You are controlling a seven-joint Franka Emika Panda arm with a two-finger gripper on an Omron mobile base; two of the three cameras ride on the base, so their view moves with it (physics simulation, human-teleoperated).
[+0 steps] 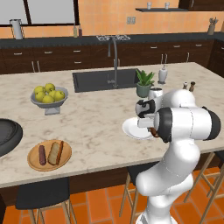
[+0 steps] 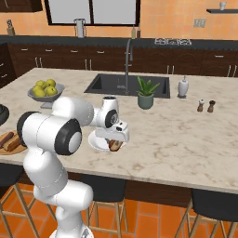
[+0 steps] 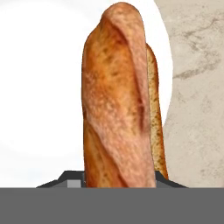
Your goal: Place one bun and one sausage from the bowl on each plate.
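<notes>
Step in hand: I am bringing the second bun (image 3: pixel 118 100) down over the white plate (image 1: pixel 133 129); the wooden plate (image 1: pixel 33 162) is already carrying a bun and a dark sausage.
My gripper (image 2: pixel 115 142): I am closing it narrowly on the bun, gripping it by its near end.
Bun against tool: it is reaching straight out from between my fingertips, above the white plate; whether it is touching the plate I cannot tell.
Bowl (image 1: pixel 8 135): it is sitting at the far left of the counter, well apart from me.
Next move: I judge it calls for lowering, releasing, then fetching a sausage.
</notes>
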